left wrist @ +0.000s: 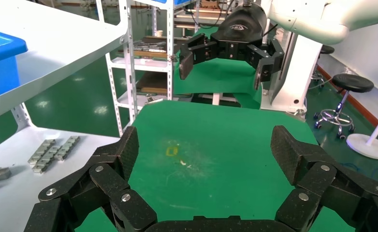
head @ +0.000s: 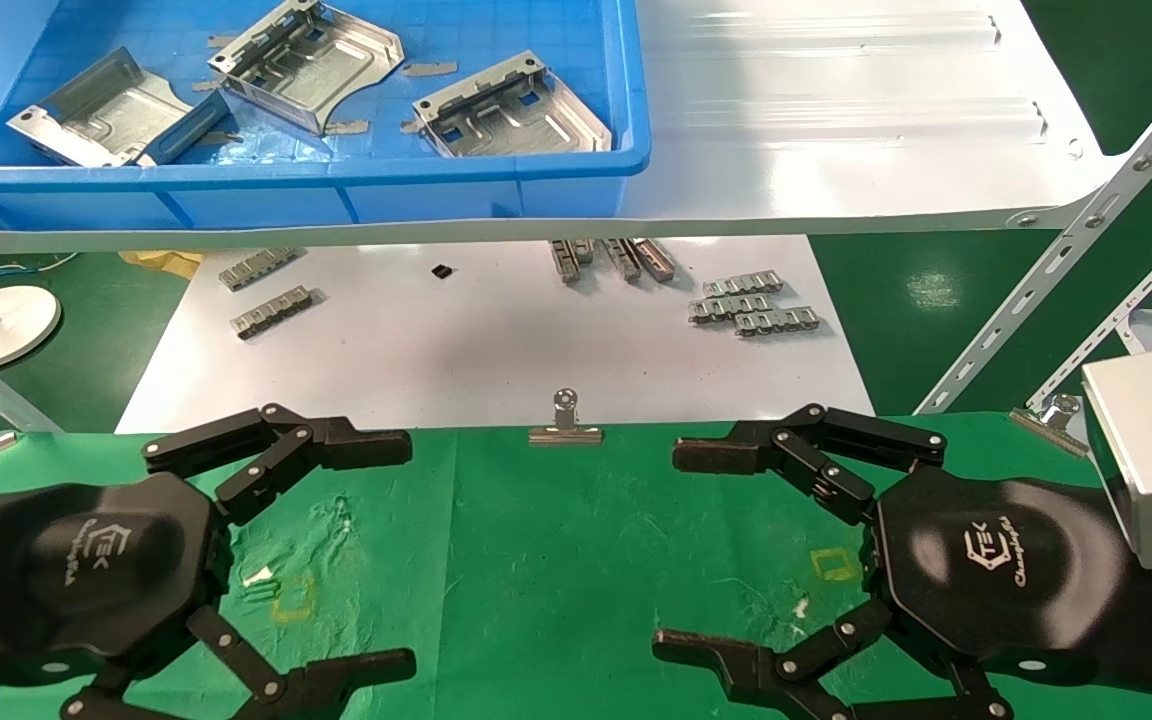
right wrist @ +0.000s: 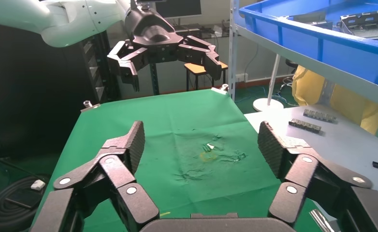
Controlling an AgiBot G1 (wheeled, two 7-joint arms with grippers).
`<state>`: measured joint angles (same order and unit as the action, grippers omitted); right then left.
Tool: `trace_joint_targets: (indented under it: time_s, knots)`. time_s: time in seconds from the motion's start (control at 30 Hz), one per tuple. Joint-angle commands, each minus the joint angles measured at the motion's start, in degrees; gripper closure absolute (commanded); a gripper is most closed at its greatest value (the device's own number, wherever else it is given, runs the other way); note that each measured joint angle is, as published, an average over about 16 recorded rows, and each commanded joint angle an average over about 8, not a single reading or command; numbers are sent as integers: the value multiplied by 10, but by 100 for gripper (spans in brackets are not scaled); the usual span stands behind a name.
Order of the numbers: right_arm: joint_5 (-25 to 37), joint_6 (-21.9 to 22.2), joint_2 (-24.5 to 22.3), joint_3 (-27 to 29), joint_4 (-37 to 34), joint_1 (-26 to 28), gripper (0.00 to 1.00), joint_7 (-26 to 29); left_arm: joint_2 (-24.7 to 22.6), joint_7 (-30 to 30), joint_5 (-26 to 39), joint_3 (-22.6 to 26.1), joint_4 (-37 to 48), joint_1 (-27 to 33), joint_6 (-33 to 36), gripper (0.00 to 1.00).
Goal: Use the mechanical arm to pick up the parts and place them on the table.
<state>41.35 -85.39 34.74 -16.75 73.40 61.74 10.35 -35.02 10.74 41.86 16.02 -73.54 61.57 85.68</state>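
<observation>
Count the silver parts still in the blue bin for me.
3, all in the blue bin on the white shelf: one at its left, one middle, one right. The bin's upper area is cropped.

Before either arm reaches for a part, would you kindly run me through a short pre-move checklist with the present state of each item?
1. Left claw open and holding nothing: ok.
2. Right claw open and holding nothing: ok.
3. Parts available: ok, three silver parts lie in the blue bin on the white shelf.
4. Parts separated for a clean grasp: ok, none overlaps another in the head view, though the middle one is partly cut off.
5. Drop area on the green table free of parts: ok, only yellow square marks and small white scraps show.
6. Claws clear of each other: ok, a wide gap of cloth lies between them.
</observation>
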Motion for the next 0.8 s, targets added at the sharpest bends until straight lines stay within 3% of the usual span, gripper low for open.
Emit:
trace_joint_targets:
  time_s: [0.03, 0.2, 0.47, 0.8]
  knots:
    - [0, 0, 0, 0, 0, 0, 0, 0, 0, 0, 0, 0, 0, 0, 0, 0]
    - [0, 0, 0, 0, 0, 0, 0, 0, 0, 0, 0, 0, 0, 0, 0, 0]
    - [0, 0, 0, 0, 0, 0, 100, 0, 0, 0, 0, 0, 0, 0, 0, 0]
    - [0, 0, 0, 0, 0, 0, 100, 0, 0, 0, 0, 0, 0, 0, 0, 0]
